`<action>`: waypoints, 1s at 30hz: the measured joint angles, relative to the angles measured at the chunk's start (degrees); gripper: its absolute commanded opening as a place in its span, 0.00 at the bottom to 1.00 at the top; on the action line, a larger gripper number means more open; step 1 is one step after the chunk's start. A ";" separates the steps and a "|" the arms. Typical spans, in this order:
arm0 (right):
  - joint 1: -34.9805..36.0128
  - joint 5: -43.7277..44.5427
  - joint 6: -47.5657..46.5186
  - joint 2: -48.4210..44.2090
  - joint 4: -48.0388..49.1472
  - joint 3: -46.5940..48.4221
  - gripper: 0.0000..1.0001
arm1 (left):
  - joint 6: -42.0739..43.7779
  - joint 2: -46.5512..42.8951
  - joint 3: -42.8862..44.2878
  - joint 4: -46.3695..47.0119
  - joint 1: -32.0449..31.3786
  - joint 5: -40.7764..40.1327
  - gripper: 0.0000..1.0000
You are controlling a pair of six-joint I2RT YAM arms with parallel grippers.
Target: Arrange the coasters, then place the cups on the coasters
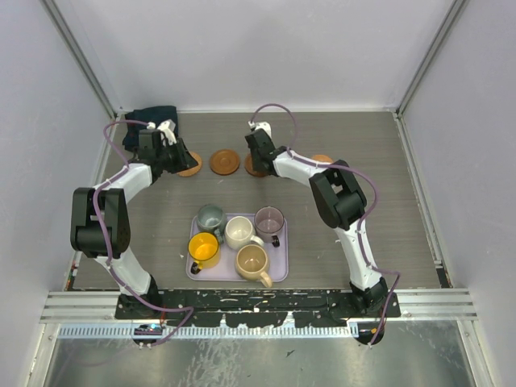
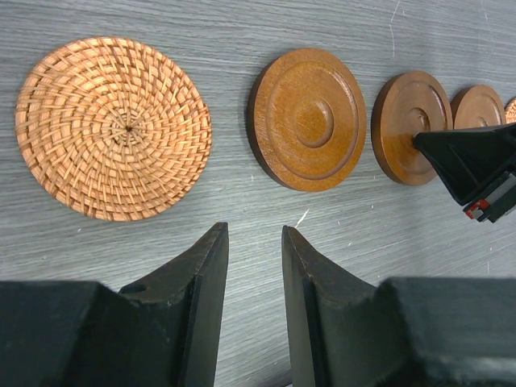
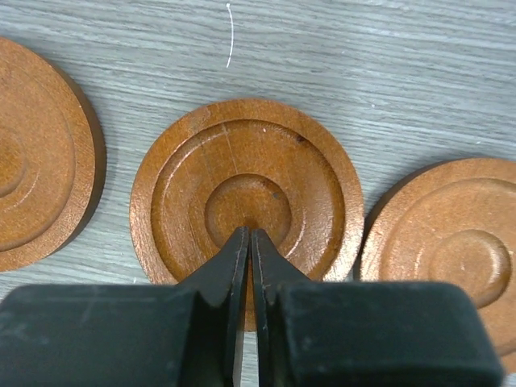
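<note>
Several round brown coasters lie in a row at the back of the table. In the left wrist view a woven coaster (image 2: 113,127) is leftmost, then a wooden coaster (image 2: 306,118) and further ones to its right. My left gripper (image 2: 254,234) hovers open and holds nothing, just short of them. My right gripper (image 3: 248,234) is shut, its tips over the centre of a wooden coaster (image 3: 246,193). The cups stand on the lavender tray (image 1: 278,270): grey-green (image 1: 211,217), white (image 1: 239,232), purple (image 1: 268,219), yellow (image 1: 203,248), tan (image 1: 252,261).
A dark cloth (image 1: 153,119) lies at the back left corner, behind my left gripper (image 1: 171,153). Another coaster (image 1: 322,160) shows behind the right arm's elbow. Grey walls close the table on three sides.
</note>
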 measured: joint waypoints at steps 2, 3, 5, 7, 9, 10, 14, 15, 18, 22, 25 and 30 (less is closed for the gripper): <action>0.00 0.63 -1.03 0.00 -1.36 0.96 0.13 | 0.00 0.00 0.00 0.00 0.00 0.00 0.34; -0.02 1.07 -1.55 0.00 -1.90 1.55 0.14 | 0.00 0.00 0.00 0.00 0.00 0.00 0.34; -0.02 2.05 -2.64 -0.13 -2.23 2.75 0.18 | 0.00 0.00 0.00 0.02 0.00 0.00 0.34; -0.02 3.10 -3.50 -1.01 -2.14 2.86 0.22 | 0.00 0.00 0.00 0.02 0.00 0.00 0.34; -0.15 4.31 -4.33 -2.64 -1.77 2.32 0.24 | 0.00 -0.02 0.00 0.02 0.00 0.00 0.34; -0.37 4.85 -4.68 -4.20 -1.20 1.29 0.24 | 0.00 -0.02 0.00 0.02 0.00 0.00 0.34; -1.73 6.54 -4.85 -10.64 0.20 -2.93 0.22 | 0.00 -0.13 -0.02 0.02 0.00 0.02 0.35; -2.45 6.60 -4.63 -12.07 0.81 -3.96 0.22 | 0.00 -0.22 -0.04 0.02 0.00 0.02 0.35; -5.25 6.51 -3.85 -14.69 2.08 -6.82 0.21 | 0.00 -0.61 -0.20 0.02 0.00 0.02 0.35; -8.63 6.34 -2.84 -14.93 2.64 -10.75 0.20 | 0.00 -1.11 -0.48 0.04 0.00 0.02 0.35; -10.16 6.23 -2.49 -14.08 1.77 -12.37 0.20 | 0.00 -1.70 -1.09 0.04 0.00 0.07 0.35; -10.36 4.68 -1.77 -12.52 1.70 -12.61 0.19 | 0.00 -2.12 -1.57 0.07 0.00 0.24 0.35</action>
